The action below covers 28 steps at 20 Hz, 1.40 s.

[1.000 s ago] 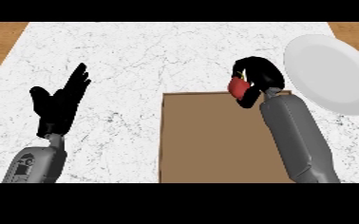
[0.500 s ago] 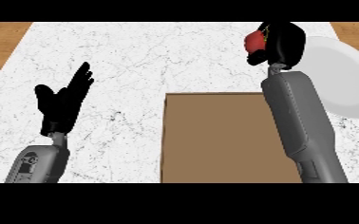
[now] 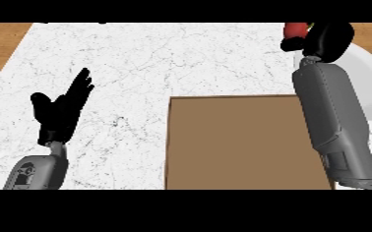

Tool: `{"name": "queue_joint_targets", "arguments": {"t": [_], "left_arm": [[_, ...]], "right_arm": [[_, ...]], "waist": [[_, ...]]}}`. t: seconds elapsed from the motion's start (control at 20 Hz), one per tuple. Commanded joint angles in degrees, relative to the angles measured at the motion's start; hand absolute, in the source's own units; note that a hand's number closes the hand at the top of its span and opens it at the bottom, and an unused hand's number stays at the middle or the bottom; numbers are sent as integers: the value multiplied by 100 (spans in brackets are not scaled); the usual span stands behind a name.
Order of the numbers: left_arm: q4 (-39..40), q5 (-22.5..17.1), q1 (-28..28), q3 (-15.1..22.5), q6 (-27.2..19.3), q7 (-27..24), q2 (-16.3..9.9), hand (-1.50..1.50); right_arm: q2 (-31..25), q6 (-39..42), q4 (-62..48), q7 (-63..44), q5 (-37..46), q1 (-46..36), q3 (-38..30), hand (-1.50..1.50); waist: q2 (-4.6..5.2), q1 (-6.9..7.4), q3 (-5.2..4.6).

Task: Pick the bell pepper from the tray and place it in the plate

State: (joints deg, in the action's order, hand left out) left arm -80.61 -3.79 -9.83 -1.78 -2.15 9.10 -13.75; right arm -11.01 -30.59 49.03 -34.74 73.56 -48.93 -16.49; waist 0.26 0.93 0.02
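My right hand [image 3: 328,40] is at the far right of the counter, near its back edge, curled round a red bell pepper [image 3: 295,29] of which only the left part shows. The hand hangs over the white plate [image 3: 359,59], which is mostly hidden behind my right forearm, with only a sliver showing at the view's right edge. The brown tray [image 3: 240,142] lies in front of the plate at the lower middle, its surface bare. My left hand [image 3: 62,109] rests open at the left, fingers up.
The white marble counter [image 3: 160,59] spreads to the left and behind the tray. A wooden edge [image 3: 13,37] shows at the far left. My right forearm [image 3: 330,113] lies over the tray's right side.
My right hand has carried the bell pepper up off the tray and away to the back right, over the plate. The left hand has not moved.
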Motion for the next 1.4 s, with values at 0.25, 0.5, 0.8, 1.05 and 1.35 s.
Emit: {"name": "queue_joint_targets", "arguments": {"t": [0.25, 0.5, 0.8, 1.05, 1.35], "left_arm": [[431, 9, -220, -217, 147, -211, -70, 0], [-51, -5, -218, -112, 110, 289, -9, 0], [165, 42, 10, -131, 116, -158, 111, 0], [347, 5, -162, -174, 247, -196, 95, 0], [43, 18, -129, -168, 264, 30, 37, 0]], "right_arm": [[-1058, -588, -1144, 668, -734, -21, -753, 150], [-1483, -619, -1734, 1523, -1166, 481, -963, 150], [-1794, 341, -2334, 2271, -2213, 362, -1629, 150], [-1937, 647, -2976, 3197, -2423, 383, -1684, -150], [-1825, -134, -2476, 4374, -2781, 380, -1827, -150]], "waist": [[15, -19, 0], [17, -11, 7], [28, -28, 12], [51, 50, 12], [27, 59, 16]]}}
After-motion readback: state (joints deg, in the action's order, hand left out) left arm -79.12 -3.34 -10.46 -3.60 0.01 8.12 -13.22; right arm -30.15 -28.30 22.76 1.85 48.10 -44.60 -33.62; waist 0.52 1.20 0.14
